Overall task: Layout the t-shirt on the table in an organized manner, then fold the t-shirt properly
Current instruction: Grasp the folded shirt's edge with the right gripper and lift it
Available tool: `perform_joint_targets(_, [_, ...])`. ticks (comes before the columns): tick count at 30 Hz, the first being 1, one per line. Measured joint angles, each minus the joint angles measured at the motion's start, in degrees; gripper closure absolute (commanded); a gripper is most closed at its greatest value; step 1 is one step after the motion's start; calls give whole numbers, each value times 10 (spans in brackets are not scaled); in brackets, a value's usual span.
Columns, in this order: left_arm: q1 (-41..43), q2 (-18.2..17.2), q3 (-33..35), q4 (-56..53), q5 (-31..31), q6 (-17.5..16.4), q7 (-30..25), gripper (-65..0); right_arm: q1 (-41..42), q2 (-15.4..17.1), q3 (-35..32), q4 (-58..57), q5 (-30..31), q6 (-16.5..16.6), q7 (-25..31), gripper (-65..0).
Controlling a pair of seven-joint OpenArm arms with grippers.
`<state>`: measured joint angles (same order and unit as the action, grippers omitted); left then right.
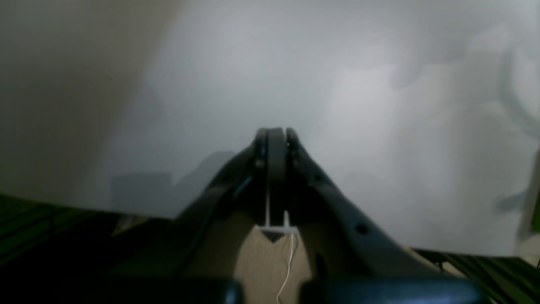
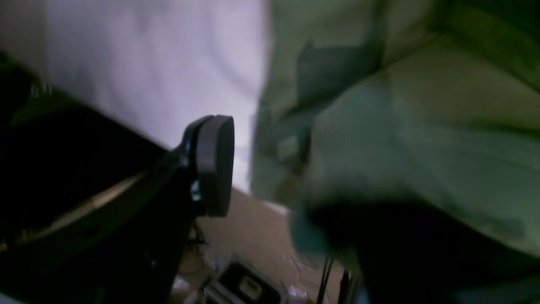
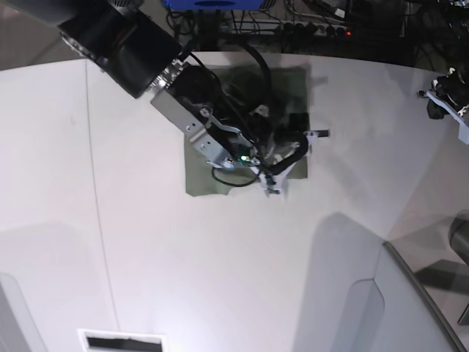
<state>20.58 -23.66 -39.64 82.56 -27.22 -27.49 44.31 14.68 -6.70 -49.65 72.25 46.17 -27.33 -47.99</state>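
Observation:
The olive-green t-shirt (image 3: 209,180) lies folded into a compact rectangle on the white table (image 3: 146,257), toward the far middle. My right arm reaches over it from the upper left, with the right gripper (image 3: 289,158) at the shirt's right edge. In the blurred right wrist view the right gripper (image 2: 274,181) is open. One dark pad (image 2: 215,164) stands beside the t-shirt (image 2: 422,126), and the other finger is a dark blur under the cloth edge. My left gripper (image 1: 276,133) is shut and empty above bare table (image 1: 295,63), and its arm (image 3: 448,99) sits at the far right.
A grey angled panel (image 3: 410,293) with a dark edge rises at the near right. Cables and a power strip (image 3: 315,22) lie beyond the table's curved far edge. A dark slot (image 3: 121,341) sits at the near edge.

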Motion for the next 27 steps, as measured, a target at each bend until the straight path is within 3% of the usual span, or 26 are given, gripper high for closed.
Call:
perform_joint_targets(6, [-7,0,1,0,2,0,1,0,20,3,-38,-49,47,4,31,-287])
perform_joint_targets(10, [-10,0,1,0,0,0,-1,0,33,2,-74,-61,64,86,38,-287])
perform_joint_targets(17, [-9,0,1,-1,2,0,0,0,49,3,-103,-21,63,123,33,-285])
perform_joint_targets(21, [-9,-17,1,-1,2,-2,1,0,53,3,-103,45,63,123,9,-285])
perform_joint_targets(23, [-6,-33,-1,-1,2,-2,0,0,55,19,-103,83,70,118,-14,-285])
perform_joint_targets(25, [-4,-49,-4,-7,0,-2,-3,0,54,42,-94,116,71,87,-21,-285])
perform_joint_targets(27, [-1,-61,-34,-38,-3,-10,-8,0,41,72,-62,152,67,33,-17,-282])
